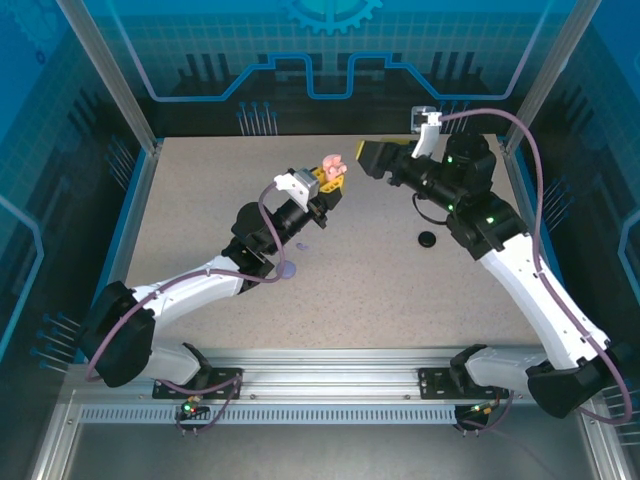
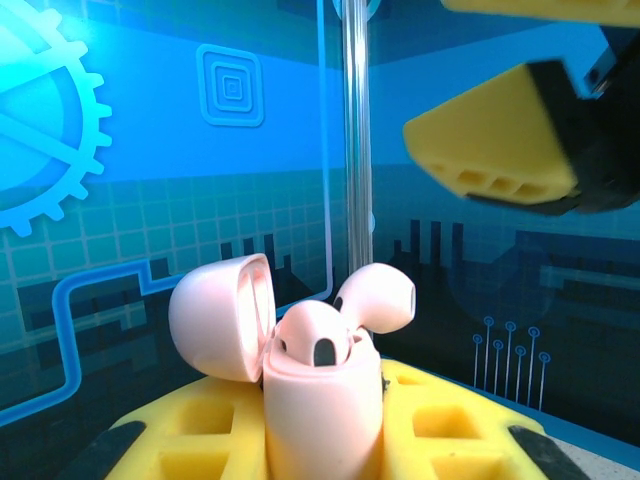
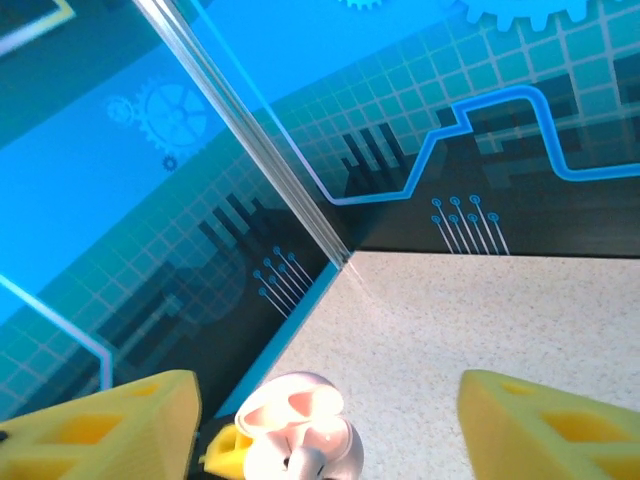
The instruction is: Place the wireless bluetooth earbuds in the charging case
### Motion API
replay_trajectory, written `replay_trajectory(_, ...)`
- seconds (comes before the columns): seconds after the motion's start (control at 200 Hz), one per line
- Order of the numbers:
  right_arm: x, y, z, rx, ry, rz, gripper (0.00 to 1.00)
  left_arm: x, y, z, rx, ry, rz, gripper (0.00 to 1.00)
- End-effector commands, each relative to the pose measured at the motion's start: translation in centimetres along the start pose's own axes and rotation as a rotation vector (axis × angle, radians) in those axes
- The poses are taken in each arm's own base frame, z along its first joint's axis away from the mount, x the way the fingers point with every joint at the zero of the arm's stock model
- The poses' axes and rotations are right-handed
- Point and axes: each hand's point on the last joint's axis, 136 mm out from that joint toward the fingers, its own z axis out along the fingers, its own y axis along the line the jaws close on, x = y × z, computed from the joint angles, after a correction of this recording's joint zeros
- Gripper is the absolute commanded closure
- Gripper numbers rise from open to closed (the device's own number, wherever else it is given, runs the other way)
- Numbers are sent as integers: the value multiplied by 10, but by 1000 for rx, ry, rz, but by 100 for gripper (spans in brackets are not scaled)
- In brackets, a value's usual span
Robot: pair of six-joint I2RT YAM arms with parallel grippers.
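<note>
Pink earbuds (image 2: 375,298) in open case (image 2: 320,420) — one seated, other poking up, not home. Left end effector (image 1: 328,182) clamped on case, above surface (image 1: 400,300). Right end effector (image 1: 372,158) apart, just beside. Seemingly remaining — press bud, shut lid (image 2: 225,315).

Pink earbuds (image 2: 375,298) in open case (image 2: 320,410)
</note>
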Motion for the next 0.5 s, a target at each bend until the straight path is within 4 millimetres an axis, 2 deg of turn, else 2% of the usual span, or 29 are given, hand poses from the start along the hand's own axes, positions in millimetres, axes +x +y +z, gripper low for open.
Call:
replay_trajectory(0.0,38,-15,-1,70,201,34,51,-11,7,4,-29,-41,6,100)
replay_trajectory(0.13,61,-15,6,82,332,47,78,-7,7,6,-30,-29,1,100)
replay_trajectory(0.235,75,-8,14,73,391,34,89,-5,7,7,-30,-21,-1,100)
replay_trajectory(0.495,83,-2,22,63,411,35,94,-4,7,8,-28,-16,-4,100)
